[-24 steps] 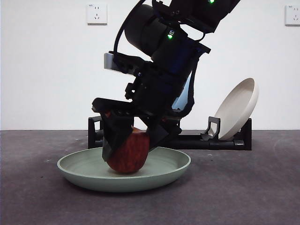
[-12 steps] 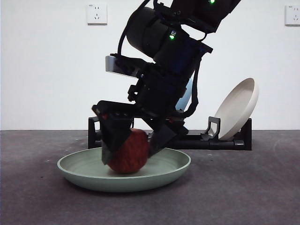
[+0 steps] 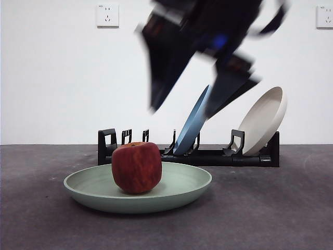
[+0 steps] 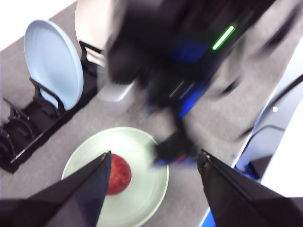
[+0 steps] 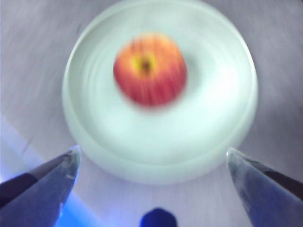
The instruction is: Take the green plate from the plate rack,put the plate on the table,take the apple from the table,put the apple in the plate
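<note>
The apple [image 3: 137, 167] was seen resting upright in the green plate [image 3: 179, 194], which lay flat on the table [image 3: 281, 208] in front of the plate rack [image 3: 218, 156]. The right gripper [image 3: 200, 101] was caught as a dark blur well above the apple, its jaws spread wide and nothing held between them; in the right wrist view the apple [image 5: 150, 69] and the green plate [image 5: 208, 142] were seen directly below the gap between the two jaw tips, clear of both. The left gripper [image 4: 154, 163] was held high over the table, jaws likewise apart and empty, with the apple [image 4: 118, 174] far beneath it near one jaw tip (partly hidden by that jaw). Behind the right gripper, a blue plate [image 3: 191, 127] and a cream-white plate [image 3: 264, 121] were seen leaning in the rack's slots, the slots nearest the apple left unfilled.
</note>
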